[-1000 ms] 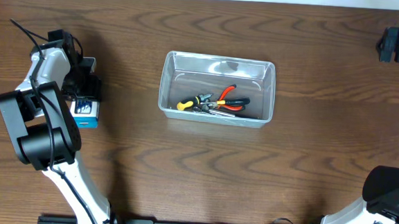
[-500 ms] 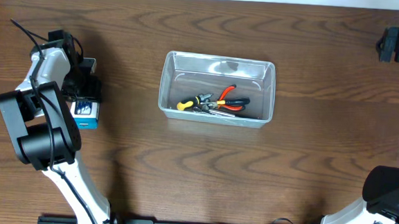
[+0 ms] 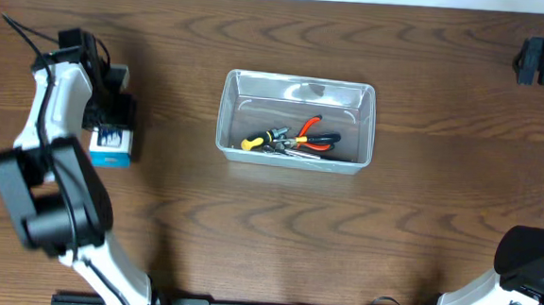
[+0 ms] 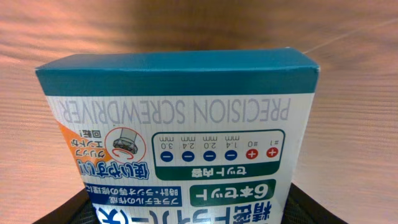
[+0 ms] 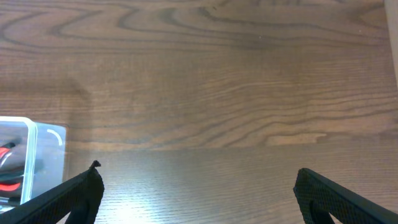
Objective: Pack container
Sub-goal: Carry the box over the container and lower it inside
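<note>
Pliers (image 3: pixel 313 136) and yellow-handled tool (image 3: pixel 254 143) in container (image 3: pixel 298 79). Screwdriver box (image 3: pixel 111 146) well apart, clamped by left gripper (image 3: pixel 112 114). Right gripper (image 5: pixel 198 169) spread wide, empty. Box transfer likely pending.

Brown wood-grain table (image 3: pixel 247 246); clear container (image 3: pixel 300 86) at centre on it; blue-white box (image 3: pixel 112 145) far left.

1. Overhead: bright, even light from above, pic sharp except the motion-blurred left arm; soft shadows on the table (image 3: pixel 248 229) near the arm bases.
2. Glare on the clear container (image 3: pixel 299 78) walls, esp the far one.
3. Left wrist: box (image 4: pixel 180 124) print sharp, wood behind it blurry w/ warm pinkish cast.
4. Right wrist: pale sheen low-left, right gripper (image 5: pixel 198 169) just a dark silhouette.
</note>
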Available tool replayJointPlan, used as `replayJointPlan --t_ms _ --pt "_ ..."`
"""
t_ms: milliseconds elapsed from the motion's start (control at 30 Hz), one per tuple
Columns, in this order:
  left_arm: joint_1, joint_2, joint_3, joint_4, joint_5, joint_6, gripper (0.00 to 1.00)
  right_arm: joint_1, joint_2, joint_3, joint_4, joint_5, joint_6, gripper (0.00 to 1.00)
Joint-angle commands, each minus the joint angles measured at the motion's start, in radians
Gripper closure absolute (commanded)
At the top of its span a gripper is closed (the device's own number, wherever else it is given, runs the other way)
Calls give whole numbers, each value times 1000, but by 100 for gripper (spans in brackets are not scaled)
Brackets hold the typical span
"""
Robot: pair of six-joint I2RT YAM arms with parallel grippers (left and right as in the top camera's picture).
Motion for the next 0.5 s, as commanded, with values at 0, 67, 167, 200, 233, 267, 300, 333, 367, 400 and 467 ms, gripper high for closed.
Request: replayJointPlan --t_ms 0,67,167,200,233,267,300,333,367,400,467 --pt "-63 -157 5 -7 11 2 94 6 -6 -1 -3 -8 -13 1" --pt "-121 -234 8 -7 11 16 94 6 -6 -1 -3 -7 -13 1" --pt "-246 -336 13 -2 11 93 94 6 -6 -1 -3 -8 -13 1" --pt "-301 -368 13 9 11 123 94 6 -6 -1 -3 -8 -13 1" --pt "-352 -390 13 25 11 142 94 6 -6 -1 -4 -8 -13 1" --pt "-413 -410 13 46 11 164 94 6 -6 -1 -3 -8 -12 1" --pt "-476 -422 13 66 11 198 94 6 -6 -1 -3 -8 -12 1" --pt "-530 -425 13 85 11 236 95 6 -6 -1 -3 -8 -12 1" --pt "-581 -425 13 105 11 271 94 6 -6 -1 -3 -8 -12 1" --pt "-635 -418 13 129 11 307 94 6 -6 -1 -4 -8 -12 1" --pt "-724 -390 13 179 11 354 94 6 -6 -1 -6 -8 -13 1"
